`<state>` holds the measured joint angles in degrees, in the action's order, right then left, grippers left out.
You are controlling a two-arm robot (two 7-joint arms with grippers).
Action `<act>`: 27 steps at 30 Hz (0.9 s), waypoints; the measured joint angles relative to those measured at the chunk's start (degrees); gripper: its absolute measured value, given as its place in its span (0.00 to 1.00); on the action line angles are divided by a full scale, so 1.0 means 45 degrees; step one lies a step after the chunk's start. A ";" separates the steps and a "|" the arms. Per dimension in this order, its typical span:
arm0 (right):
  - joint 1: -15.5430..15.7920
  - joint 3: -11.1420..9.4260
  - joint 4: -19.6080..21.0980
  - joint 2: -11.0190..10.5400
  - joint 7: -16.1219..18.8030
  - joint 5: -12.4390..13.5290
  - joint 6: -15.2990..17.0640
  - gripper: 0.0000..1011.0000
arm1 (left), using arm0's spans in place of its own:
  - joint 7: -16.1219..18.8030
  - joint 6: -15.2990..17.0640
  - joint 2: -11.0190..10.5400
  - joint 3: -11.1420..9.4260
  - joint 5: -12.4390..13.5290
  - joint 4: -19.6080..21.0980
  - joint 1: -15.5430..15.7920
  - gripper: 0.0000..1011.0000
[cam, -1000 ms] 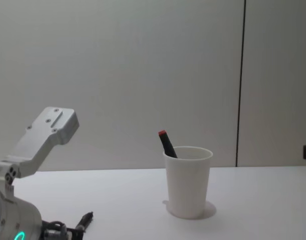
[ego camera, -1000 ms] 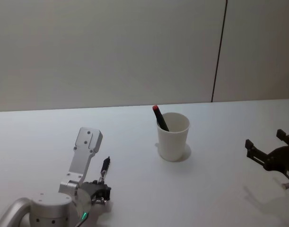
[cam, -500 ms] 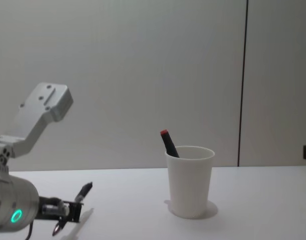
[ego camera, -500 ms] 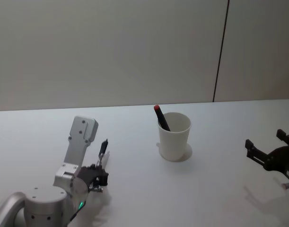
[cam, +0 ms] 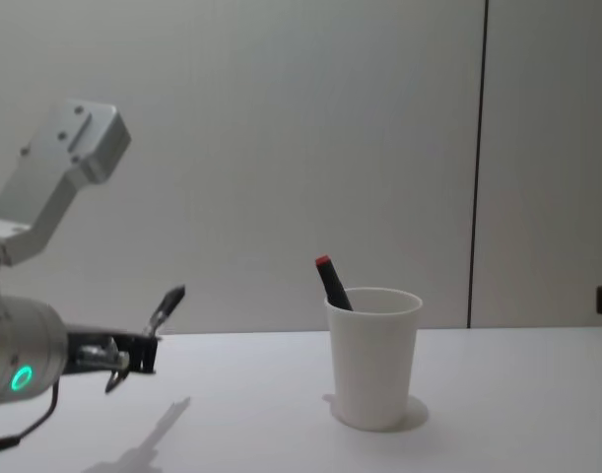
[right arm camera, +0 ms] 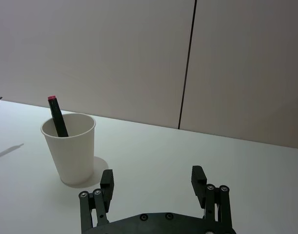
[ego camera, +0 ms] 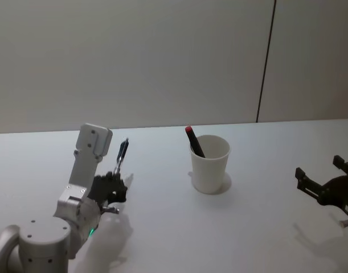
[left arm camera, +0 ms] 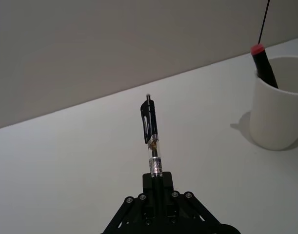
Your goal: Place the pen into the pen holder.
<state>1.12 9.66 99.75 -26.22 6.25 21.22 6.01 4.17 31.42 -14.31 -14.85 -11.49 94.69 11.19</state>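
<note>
Pen (left arm camera: 151,139), label (left arm camera: 155,165) unreadable, gripped by left pincer (left arm camera: 157,179) above table (left arm camera: 66,170).

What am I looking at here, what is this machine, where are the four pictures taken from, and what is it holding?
This is a two-armed robot at a white table. One picture looks down from its head, one looks across from its chest, and one comes from a camera on each wrist. The left gripper is shut on a black pen, lifted above the table, to the left of the pen holder, a white paper cup. A dark red-tipped pen already leans inside the cup. The right gripper is open and empty, low at the table's right side.
</note>
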 joint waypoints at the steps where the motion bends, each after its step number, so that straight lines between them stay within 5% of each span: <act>1: 0.0000 0.0000 0.0000 0.0001 0.0000 0.0000 0.0000 0.99 | -0.0088 -0.0163 -0.0021 0.0009 0.0068 0.0006 0.0005 0.12; 14: 0.0000 0.0000 0.0000 0.0000 0.0000 0.0000 0.0000 0.99 | -0.1776 -0.2615 -0.0476 0.0223 0.0726 0.0038 0.0150 0.12; 27: 0.0000 0.0000 0.0000 0.0001 0.0000 0.0001 0.0000 0.99 | -0.4028 -0.5062 -0.0787 0.0407 0.0630 -0.0358 0.0514 0.12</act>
<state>1.11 9.66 99.75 -26.22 6.25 21.23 6.01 -13.96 8.64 -17.85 -13.02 -8.65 93.08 13.50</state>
